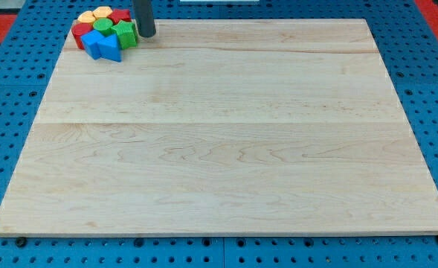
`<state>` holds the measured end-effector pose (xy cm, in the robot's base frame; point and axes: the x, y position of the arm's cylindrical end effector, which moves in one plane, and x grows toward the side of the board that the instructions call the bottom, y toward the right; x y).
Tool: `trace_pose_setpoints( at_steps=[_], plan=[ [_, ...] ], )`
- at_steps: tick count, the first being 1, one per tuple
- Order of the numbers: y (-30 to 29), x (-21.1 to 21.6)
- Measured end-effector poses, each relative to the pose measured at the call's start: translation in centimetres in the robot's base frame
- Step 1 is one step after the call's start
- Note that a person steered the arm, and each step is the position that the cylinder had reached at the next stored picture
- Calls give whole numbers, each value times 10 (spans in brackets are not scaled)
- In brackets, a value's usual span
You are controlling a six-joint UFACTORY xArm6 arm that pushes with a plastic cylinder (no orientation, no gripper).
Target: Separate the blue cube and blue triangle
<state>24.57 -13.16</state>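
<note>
The blue cube (93, 42) and the blue triangle (110, 48) lie touching each other at the front of a tight cluster in the board's top left corner. My tip (146, 34) stands just right of the cluster, next to a green block (126, 33). It is apart from both blue blocks.
The cluster also holds a second green block (102, 24), red blocks (80, 31) (120, 16) and yellow blocks (102, 12) (87, 16). The wooden board (219, 134) rests on a blue perforated table (10, 74). The board's top edge lies right behind the cluster.
</note>
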Motion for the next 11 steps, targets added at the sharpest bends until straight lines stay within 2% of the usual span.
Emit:
trace_pose_setpoints(
  at_steps=[2,3,4,6,7,10,11],
  plan=[
    [-1,90],
    [-51,122],
    [-122,106],
    [-158,26],
    [-172,6],
    [-167,-8],
    [-130,-4]
  ],
)
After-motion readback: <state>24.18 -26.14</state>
